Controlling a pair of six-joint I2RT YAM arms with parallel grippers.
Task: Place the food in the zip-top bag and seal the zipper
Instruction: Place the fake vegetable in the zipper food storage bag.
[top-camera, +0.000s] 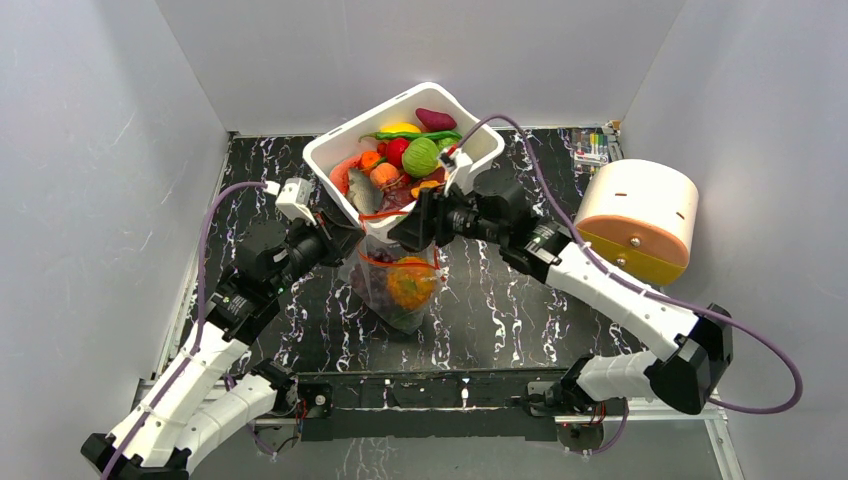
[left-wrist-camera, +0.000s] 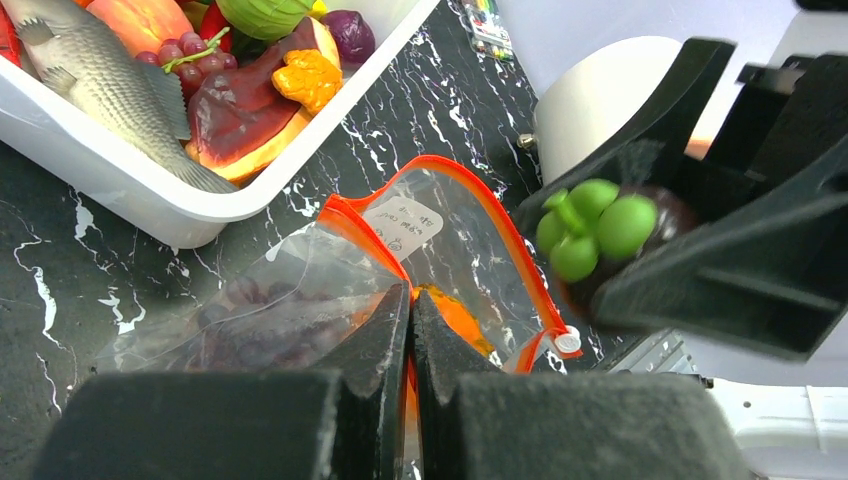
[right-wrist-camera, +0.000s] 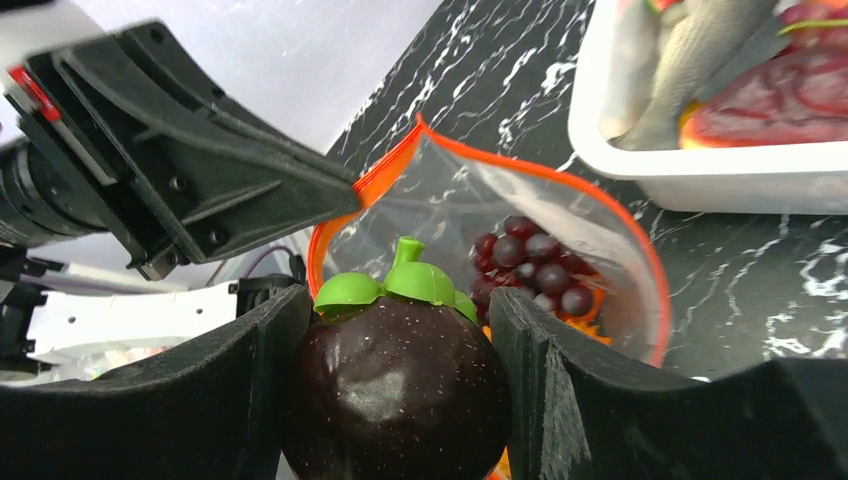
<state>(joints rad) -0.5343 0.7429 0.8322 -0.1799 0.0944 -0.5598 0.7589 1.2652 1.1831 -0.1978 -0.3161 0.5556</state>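
The clear zip-top bag (top-camera: 397, 300) stands in the middle of the table with its mouth held open. Purple grapes (right-wrist-camera: 535, 262) and a spiky orange pineapple (top-camera: 411, 282) lie inside it. My left gripper (left-wrist-camera: 412, 296) is shut on the left edge of the red-orange zipper (left-wrist-camera: 505, 235). My right gripper (right-wrist-camera: 398, 318) is shut on a dark purple toy fruit with a green cap (right-wrist-camera: 395, 395). That fruit (left-wrist-camera: 598, 222) hangs right above the bag's mouth. More food fills the white tub (top-camera: 330, 160) behind the bag.
A fish (left-wrist-camera: 95, 70), a green ball and other toys lie in the tub (left-wrist-camera: 120, 185). A round cream-and-yellow container (top-camera: 640, 215) stands at the right. Small coloured pens (top-camera: 592, 148) lie at the back right. White walls close in three sides.
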